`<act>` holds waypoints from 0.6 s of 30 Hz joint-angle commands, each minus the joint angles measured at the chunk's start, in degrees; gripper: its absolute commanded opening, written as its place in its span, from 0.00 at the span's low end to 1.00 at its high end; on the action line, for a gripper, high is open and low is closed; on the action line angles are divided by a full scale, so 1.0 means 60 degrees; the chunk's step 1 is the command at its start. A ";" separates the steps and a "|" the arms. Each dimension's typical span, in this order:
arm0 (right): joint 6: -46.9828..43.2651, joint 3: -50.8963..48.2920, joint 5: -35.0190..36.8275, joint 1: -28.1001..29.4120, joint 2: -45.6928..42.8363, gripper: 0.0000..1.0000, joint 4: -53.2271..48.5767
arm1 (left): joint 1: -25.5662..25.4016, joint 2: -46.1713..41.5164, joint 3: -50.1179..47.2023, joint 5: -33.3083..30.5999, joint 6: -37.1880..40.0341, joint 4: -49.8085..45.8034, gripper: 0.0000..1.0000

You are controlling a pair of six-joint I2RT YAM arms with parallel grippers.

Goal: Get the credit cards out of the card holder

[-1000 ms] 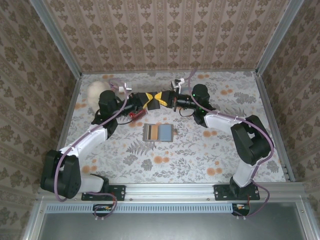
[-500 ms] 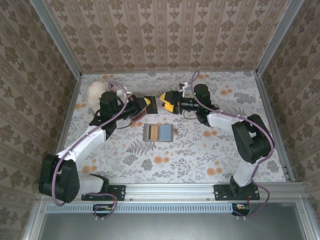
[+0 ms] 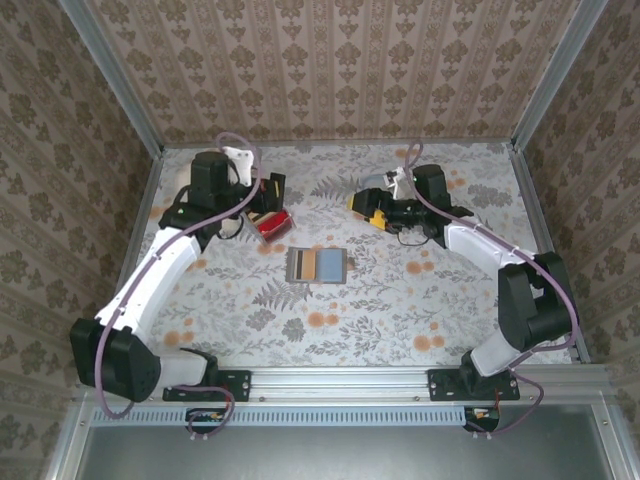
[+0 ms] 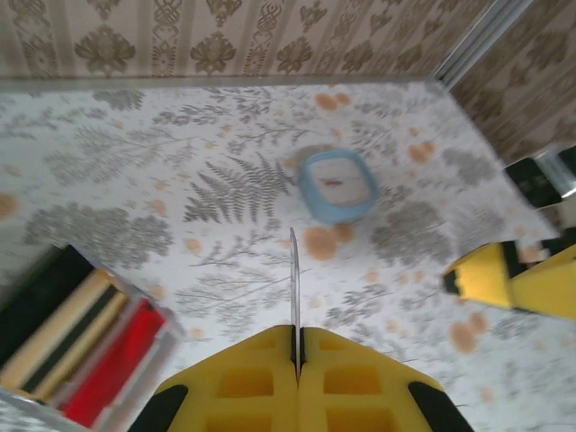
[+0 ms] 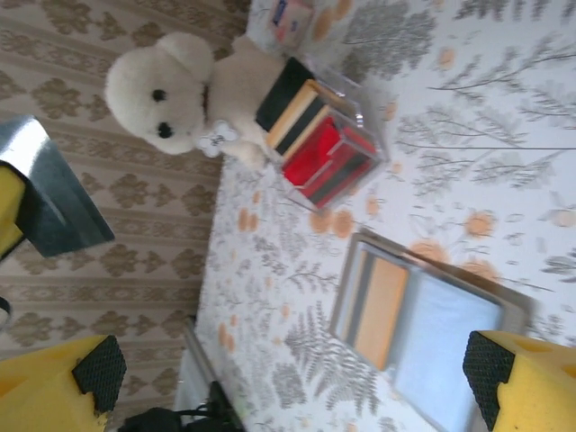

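One card (image 4: 293, 274) pinched edge-on in left gripper (image 4: 295, 331), apparently extracted; right gripper (image 3: 366, 211) spread, empty; card holder (image 3: 292, 265) open, orange card (image 5: 382, 310), light blue card (image 5: 441, 346) apparently inside.

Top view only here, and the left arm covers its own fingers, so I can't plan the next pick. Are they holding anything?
Observer: Yes. The left fingers are shut on a thin card, seen edge-on from the left wrist.
Operator: And the other side?
Observer: The right wrist view shows the right fingers wide apart, nothing between them.
Operator: What sits under the left arm?
Observer: A white teddy bear, right beside the clear box.
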 commanded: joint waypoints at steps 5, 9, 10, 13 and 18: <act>-0.1141 -0.0180 0.0732 -0.0014 -0.0329 1.00 -0.1065 | 0.0571 0.1954 0.2080 -0.1254 0.4107 -0.2417 0.00; -0.1294 -0.0242 0.0921 -0.0035 -0.0440 1.00 -0.1191 | 0.1038 0.3141 0.3252 -0.0605 0.5754 -0.3485 0.00; -0.1329 -0.0240 0.1010 -0.0038 -0.0456 1.00 -0.1244 | 0.1137 0.3360 0.3437 -0.0449 0.6099 -0.3626 0.00; -0.1366 -0.0172 0.1058 -0.0086 -0.0401 1.00 -0.1357 | 0.1401 0.4036 0.3911 -0.0211 0.6719 -0.3856 0.00; -0.1349 -0.0161 0.1061 -0.0131 -0.0214 1.00 -0.1347 | 0.1569 0.5204 0.4518 0.0118 0.7880 -0.4026 0.00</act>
